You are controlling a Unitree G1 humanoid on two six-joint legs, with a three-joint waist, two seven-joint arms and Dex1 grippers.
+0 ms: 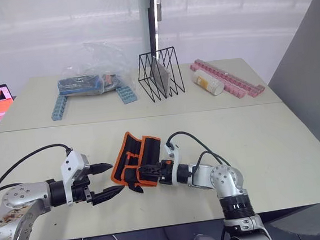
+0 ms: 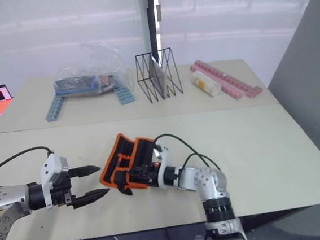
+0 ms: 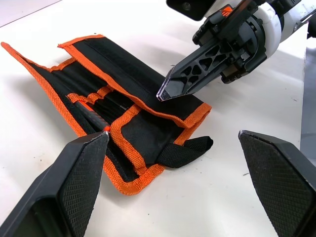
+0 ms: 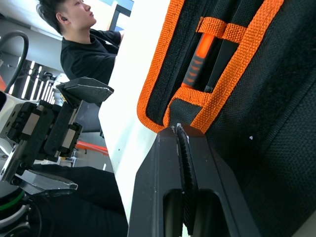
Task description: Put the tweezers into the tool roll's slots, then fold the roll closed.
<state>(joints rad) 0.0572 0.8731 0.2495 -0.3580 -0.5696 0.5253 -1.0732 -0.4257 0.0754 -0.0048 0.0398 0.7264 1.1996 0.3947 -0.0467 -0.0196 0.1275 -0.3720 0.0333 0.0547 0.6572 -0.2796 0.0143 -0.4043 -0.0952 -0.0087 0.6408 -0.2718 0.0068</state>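
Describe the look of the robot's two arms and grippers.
Both arms are silver-grey metal with black joints and white wrist housings, and a black cable loops over each. The left gripper has two black pointed fingers with diamond-textured pads. The right gripper has black fingers with a triangular lattice pattern and an orange mark on its housing.

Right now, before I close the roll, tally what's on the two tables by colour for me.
Black and orange: 1, the tool roll
Black: 1, the wire rack
Blue: 2, the toothed bars
Pink: 2, the long strips
White: 1, the bottle
Clear: 1, the plastic bag
Total: 8
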